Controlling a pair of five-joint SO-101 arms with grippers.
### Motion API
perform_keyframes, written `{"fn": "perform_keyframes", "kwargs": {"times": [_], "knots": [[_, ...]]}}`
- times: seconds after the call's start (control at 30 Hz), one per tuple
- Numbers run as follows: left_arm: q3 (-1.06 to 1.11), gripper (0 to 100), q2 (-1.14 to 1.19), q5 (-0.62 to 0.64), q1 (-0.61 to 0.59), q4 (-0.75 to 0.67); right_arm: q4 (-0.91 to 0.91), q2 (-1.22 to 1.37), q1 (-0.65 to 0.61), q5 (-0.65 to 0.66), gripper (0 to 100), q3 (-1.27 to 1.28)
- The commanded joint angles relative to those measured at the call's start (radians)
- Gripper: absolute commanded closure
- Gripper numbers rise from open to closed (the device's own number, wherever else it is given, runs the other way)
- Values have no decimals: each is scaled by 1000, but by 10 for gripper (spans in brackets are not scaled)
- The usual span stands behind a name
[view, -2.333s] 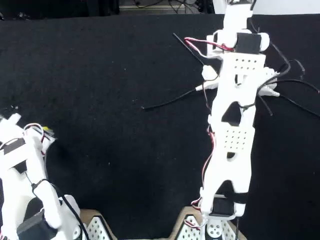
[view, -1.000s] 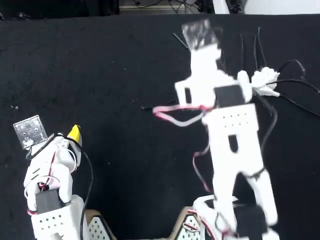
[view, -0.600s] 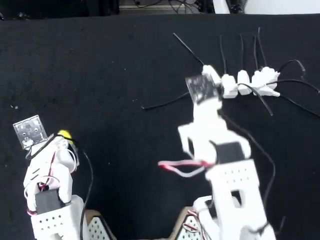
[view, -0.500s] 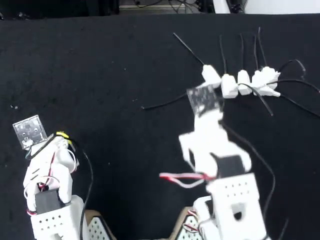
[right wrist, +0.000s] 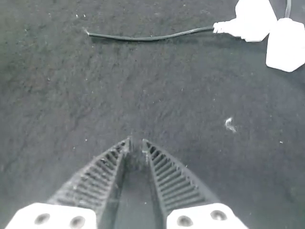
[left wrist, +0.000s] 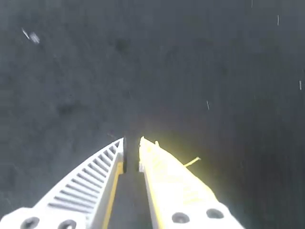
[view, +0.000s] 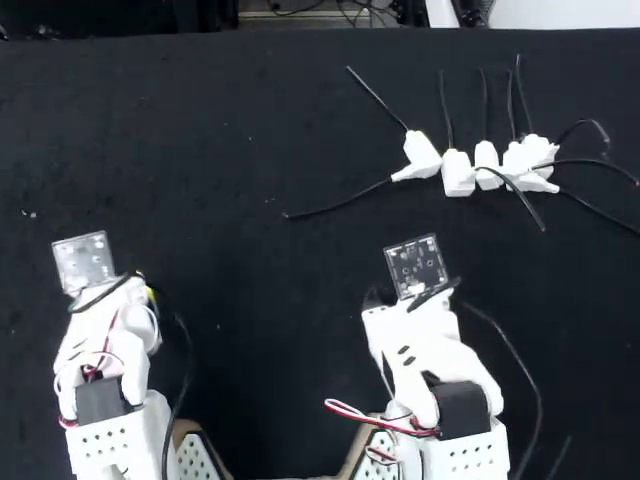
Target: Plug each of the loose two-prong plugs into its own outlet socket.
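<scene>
A row of several white plugs and sockets lies joined at the far right of the black table, with thin black wires fanning out from it. Two of those white pieces and one wire appear in the right wrist view, well ahead of my right gripper. That gripper is shut on nothing above bare mat, and its arm is folded back near the front edge. My left gripper, with one white and one yellow finger, is shut and empty; its arm sits at the front left.
More black wires trail off the cluster toward the right edge. The black mat covers the table between both arms and the plug row. Both arm bases stand at the front edge.
The right arm has drawn back from over the plug cluster to the front edge, uncovering the row of plugs. The left gripper has turned, risen a little and shut.
</scene>
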Motion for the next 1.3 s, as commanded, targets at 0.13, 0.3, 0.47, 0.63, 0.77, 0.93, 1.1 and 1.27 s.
{"fn": "perform_keyframes", "kwargs": {"times": [0.13, 0.3, 0.47, 0.63, 0.77, 0.93, 1.1, 1.27], "knots": [[-68, 930, -9, 87, 128, 299, 104, -87, -6, -8, 987, 24], [13, 930, -9, 133, 140, 298, 138, -94, -3, -6, 987, 28], [93, 929, -6, 127, 134, 264, 48, -94, -3, -6, 987, 116], [96, 929, -8, 129, 137, 264, -11, -94, -3, -3, 987, 206], [96, 929, -8, 129, 136, 264, 40, -93, -6, -3, 987, 213], [96, 929, -8, 129, 136, 264, 41, -93, -8, -5, 987, 213], [96, 929, -8, 129, 108, 264, 41, -91, 5, -5, 987, 213], [96, 929, -12, 129, 102, 264, 43, -96, 103, -5, 987, 213]]}}
